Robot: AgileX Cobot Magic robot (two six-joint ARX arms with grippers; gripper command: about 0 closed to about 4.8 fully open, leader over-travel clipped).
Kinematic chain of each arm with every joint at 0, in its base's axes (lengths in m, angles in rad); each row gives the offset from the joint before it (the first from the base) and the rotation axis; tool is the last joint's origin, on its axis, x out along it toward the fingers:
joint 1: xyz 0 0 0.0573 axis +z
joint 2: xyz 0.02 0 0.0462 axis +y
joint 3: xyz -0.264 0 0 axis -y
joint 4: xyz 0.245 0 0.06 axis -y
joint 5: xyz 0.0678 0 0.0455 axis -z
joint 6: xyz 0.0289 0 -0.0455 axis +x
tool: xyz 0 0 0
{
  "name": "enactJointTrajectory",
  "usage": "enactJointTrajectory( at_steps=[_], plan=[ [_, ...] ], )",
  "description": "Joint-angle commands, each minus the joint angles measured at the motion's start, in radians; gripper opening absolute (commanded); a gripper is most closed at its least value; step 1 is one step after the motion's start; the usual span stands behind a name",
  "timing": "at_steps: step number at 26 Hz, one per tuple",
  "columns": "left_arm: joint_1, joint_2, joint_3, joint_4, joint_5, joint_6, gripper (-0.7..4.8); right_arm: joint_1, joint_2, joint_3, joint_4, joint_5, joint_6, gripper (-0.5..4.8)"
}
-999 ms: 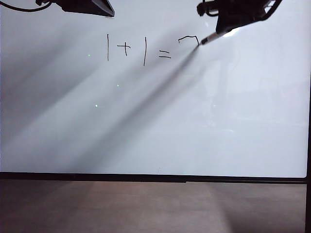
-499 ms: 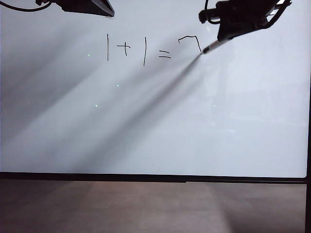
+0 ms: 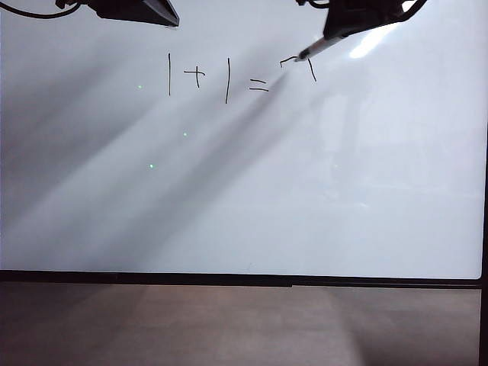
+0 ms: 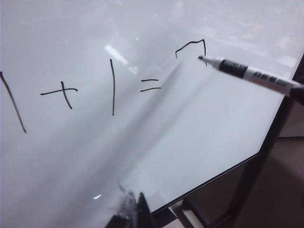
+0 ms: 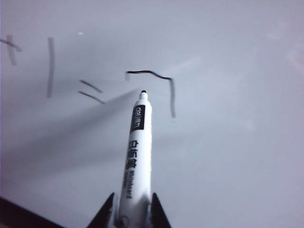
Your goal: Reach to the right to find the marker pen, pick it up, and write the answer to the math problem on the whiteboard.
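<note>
The whiteboard (image 3: pixel 305 191) fills the exterior view, with the math problem (image 3: pixel 227 80) handwritten near its top. After the equals bars stands a hooked stroke (image 3: pixel 311 70). My right gripper (image 3: pixel 358 19), at the top right, is shut on the marker pen (image 3: pixel 316 49). The pen's dark tip hovers by the middle of that hooked stroke; contact with the board cannot be told. In the right wrist view the white barrel (image 5: pixel 137 152) runs out from between the two fingers (image 5: pixel 133 209). My left gripper (image 3: pixel 137 9) hangs at the top left, fingertips together (image 4: pixel 135 209), holding nothing.
A thin black frame (image 3: pixel 229 278) edges the board's bottom, with a brown floor strip (image 3: pixel 229 320) below it. The left wrist view shows a dark stand leg (image 4: pixel 247 190) past the board's corner. A black cable (image 3: pixel 30 14) loops at the top left.
The pen first drew the hook's short downstroke. My right gripper then carried the pen up and to the left, away from the stroke's lower end. The left arm stayed still.
</note>
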Motion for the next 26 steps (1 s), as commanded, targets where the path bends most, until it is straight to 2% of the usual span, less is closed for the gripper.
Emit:
enactJointTrajectory(
  at_steps=[1, 10, 26],
  plan=[
    [0.0, -0.006, 0.001, 0.01, 0.008, -0.003, -0.06, -0.021, -0.01, 0.002, 0.028, 0.025, -0.023, -0.07],
    [0.0, -0.006, 0.001, 0.007, 0.008, -0.003, -0.05, -0.021, -0.007, 0.002, 0.026, -0.063, 0.0, -0.07],
    [0.0, -0.006, 0.001, 0.006, 0.007, -0.002, -0.05, -0.023, 0.015, 0.002, 0.012, -0.09, 0.006, -0.07]
  ],
)
